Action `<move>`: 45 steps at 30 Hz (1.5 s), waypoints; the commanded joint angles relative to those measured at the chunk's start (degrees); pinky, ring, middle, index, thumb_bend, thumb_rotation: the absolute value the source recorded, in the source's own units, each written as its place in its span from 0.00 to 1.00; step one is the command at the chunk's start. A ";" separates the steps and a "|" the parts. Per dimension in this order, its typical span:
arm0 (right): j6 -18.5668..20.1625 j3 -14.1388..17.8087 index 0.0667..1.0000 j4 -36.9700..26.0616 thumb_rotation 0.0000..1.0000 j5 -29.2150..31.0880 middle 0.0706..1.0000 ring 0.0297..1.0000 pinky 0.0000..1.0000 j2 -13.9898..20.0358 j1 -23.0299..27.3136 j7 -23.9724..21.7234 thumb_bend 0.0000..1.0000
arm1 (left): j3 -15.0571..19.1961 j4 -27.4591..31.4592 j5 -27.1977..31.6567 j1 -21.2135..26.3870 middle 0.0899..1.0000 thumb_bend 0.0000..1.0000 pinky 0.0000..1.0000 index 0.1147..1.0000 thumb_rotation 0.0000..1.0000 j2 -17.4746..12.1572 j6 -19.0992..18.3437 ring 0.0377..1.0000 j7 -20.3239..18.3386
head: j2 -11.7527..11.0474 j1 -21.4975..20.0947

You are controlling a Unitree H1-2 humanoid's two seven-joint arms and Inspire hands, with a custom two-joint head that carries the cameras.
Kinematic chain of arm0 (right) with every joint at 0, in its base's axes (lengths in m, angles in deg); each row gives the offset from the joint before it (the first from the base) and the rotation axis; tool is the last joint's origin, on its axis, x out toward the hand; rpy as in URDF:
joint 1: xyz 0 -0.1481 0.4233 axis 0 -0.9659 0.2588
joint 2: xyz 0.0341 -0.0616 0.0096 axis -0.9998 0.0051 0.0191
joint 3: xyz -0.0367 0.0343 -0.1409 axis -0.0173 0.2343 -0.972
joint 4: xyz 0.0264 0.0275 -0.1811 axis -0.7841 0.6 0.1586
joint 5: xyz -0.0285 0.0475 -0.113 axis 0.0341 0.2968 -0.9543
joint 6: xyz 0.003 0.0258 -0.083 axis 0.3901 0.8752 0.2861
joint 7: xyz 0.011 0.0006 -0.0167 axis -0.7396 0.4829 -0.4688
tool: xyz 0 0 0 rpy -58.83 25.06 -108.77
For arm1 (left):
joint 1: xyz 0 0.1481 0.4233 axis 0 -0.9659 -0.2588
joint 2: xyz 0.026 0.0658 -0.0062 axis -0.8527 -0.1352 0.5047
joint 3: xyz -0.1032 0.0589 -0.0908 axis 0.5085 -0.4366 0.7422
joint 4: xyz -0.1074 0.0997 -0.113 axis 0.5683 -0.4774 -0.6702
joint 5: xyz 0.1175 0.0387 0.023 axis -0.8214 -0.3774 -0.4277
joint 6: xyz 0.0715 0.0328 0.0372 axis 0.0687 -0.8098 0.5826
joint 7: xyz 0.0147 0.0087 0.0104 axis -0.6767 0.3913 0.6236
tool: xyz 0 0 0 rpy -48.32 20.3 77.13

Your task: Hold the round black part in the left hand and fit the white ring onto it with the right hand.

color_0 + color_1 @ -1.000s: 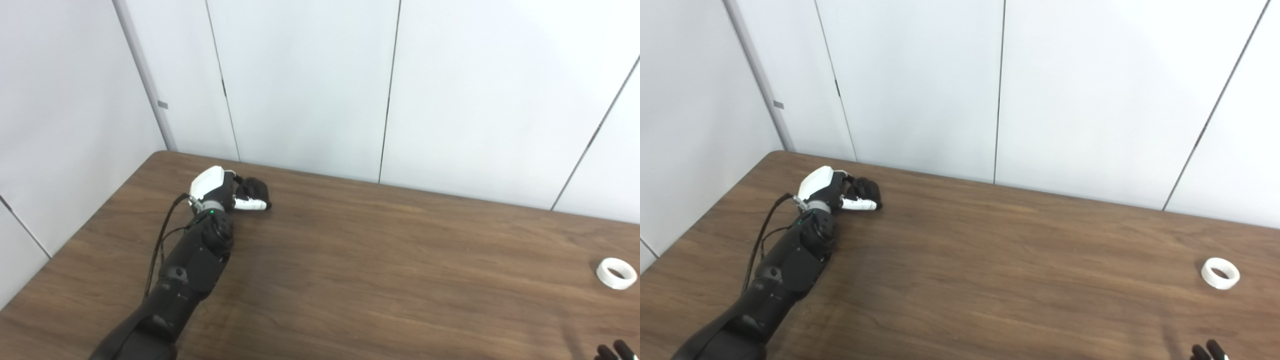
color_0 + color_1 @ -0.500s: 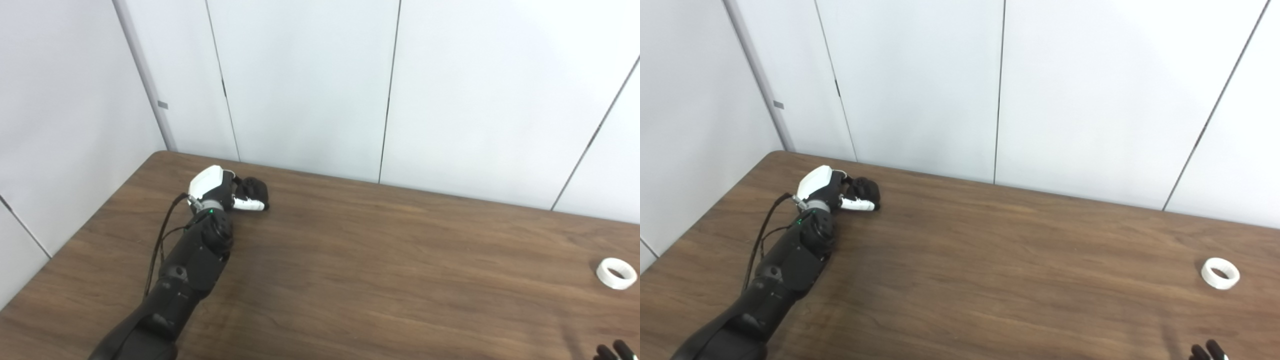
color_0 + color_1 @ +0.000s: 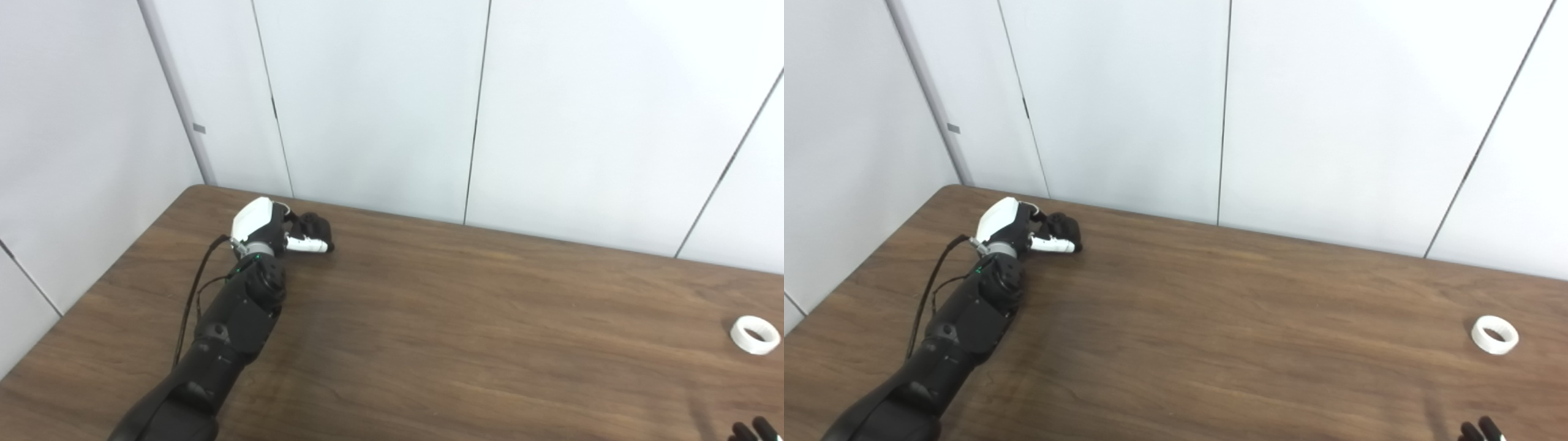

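Left eye view: over at the far left corner of the table [image 3: 429, 318], the left hand [image 3: 275, 229] has its fingers closing round the black part [image 3: 315, 226]. That part looks small, stiff and light; gripping its sides should leave the top free. The ring [image 3: 755, 334] lies alone near the right edge.

Right eye view: only the right hand's [image 3: 1481, 431] fingertips show, so I cannot tell its state. The ring looks rigid, probably slick; pinch its rim.

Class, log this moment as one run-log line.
left robot hand: closing around round black part | small white plastic ring: on brown wooden table, untouched
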 commanded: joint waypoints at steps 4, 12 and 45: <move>-1.59 -0.17 0.96 0.39 1.00 -0.19 0.93 0.93 0.93 -0.54 -0.93 0.17 0.50 | 0.26 0.88 -0.57 2.21 0.77 0.52 1.00 0.42 0.05 -1.80 2.42 0.90 2.68 | 0.14 -0.05; -1.52 -0.89 0.98 0.72 1.00 2.34 0.96 0.98 0.99 0.10 -0.58 -1.55 0.56 | -0.39 7.54 -1.83 -1.03 0.77 0.52 1.00 0.42 0.05 -2.32 2.25 0.90 2.31 | 0.87 -1.70; 3.37 -3.52 0.92 -2.01 1.00 -0.87 0.91 0.92 0.94 -1.15 0.40 2.12 0.61 | -11.10 55.19 -16.99 -25.61 0.76 0.52 1.00 0.42 0.06 9.45 -0.95 0.89 -12.16 | 5.54 -11.60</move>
